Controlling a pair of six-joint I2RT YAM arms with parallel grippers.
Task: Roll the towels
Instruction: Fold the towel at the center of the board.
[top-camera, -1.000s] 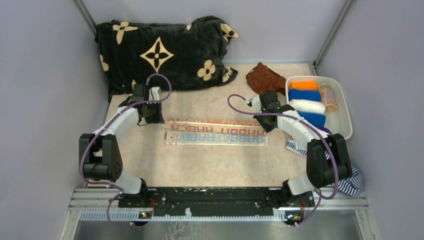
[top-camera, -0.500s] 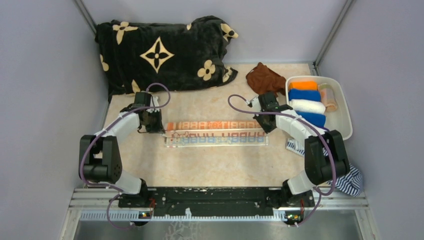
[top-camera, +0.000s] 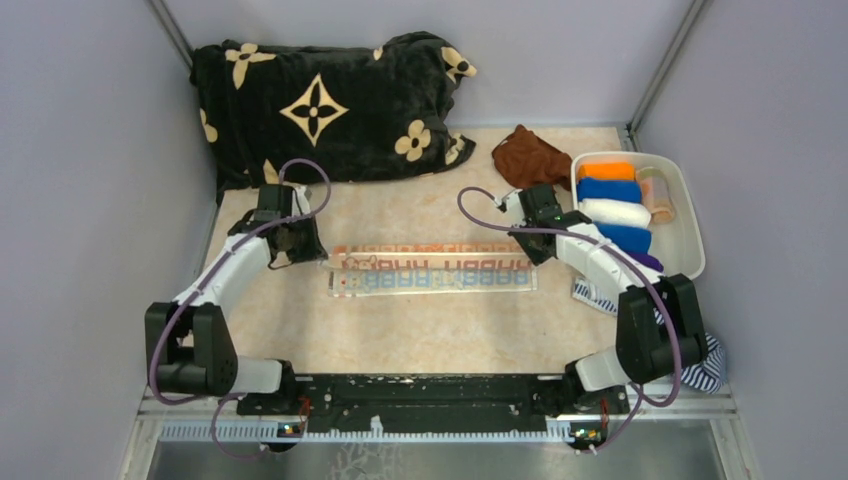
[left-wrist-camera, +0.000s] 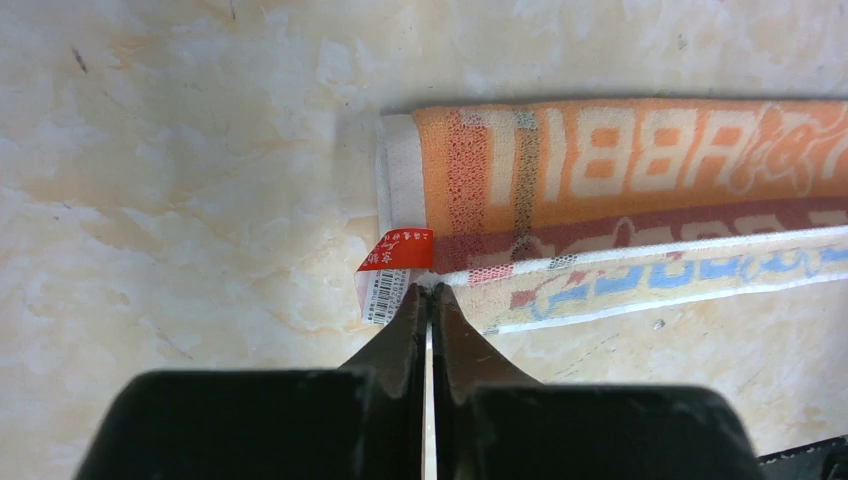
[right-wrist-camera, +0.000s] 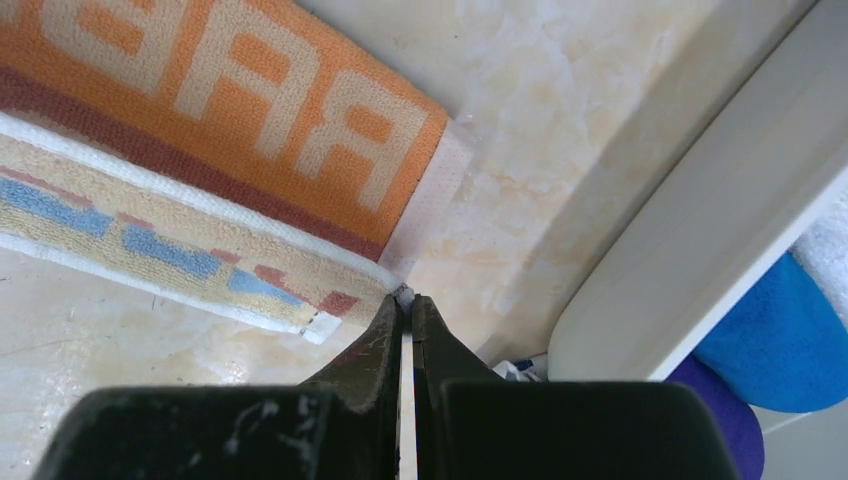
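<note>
On my feed the worktop (top-camera: 440, 330) is beige with cream marbling. Across its middle, the orange-peach towel (top-camera: 430, 266) shows pale block lettering on orange, a dark red stripe, then a cream band with blue and red letters and a white edge. A red tag (left-wrist-camera: 398, 252) sits at its white hem. Both tools, left (left-wrist-camera: 428, 290) and right (right-wrist-camera: 405, 298), are black. At 11 o'clock the blanket (top-camera: 320, 100) is black with beige flowers. At 1 o'clock I see a plain brown towel (top-camera: 528, 156). At 2 o'clock the white tub (top-camera: 690, 215) holds rolls (top-camera: 610, 200) in orange, blue, white, blue and purple, plus a peach one. At 4 o'clock the striped cloth (top-camera: 705, 365) is navy and white.
</note>
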